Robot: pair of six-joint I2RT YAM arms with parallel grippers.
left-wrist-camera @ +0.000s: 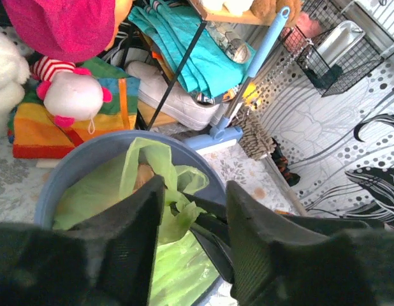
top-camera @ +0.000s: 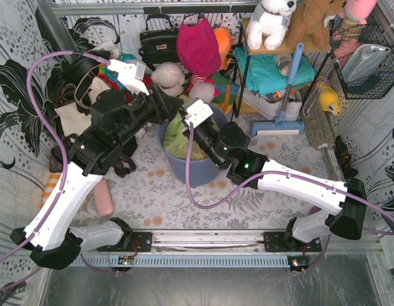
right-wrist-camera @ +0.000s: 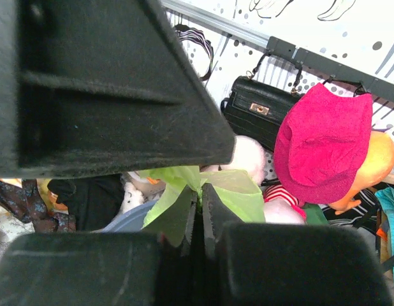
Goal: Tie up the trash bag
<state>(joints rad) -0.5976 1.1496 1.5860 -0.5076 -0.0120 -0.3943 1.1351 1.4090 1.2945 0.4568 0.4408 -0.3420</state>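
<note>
Trash bag [top-camera: 176, 135] sitting in blue-grey bin [top-camera: 198, 171], mid-table. Right gripper [right-wrist-camera: 198, 207] is pinching one flap; left gripper [left-wrist-camera: 197, 191] is partly open around another. Likely gathering the ends; next, left probably draws back, open.

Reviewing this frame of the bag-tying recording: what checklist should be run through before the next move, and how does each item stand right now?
1. Right gripper has a flap of the trash bag: ok, jaws shut with green film pinched between them.
2. Left gripper has the other flap: not ok, jaws open; film lies between the fingers but is not pinched.
3. Bag seated in the bin: ok, its body sits inside the rim.
4. Knot formed: not ok, none shows.
5. Clearance between the two grippers: cannot tell; they crowd together over the bin.
</note>
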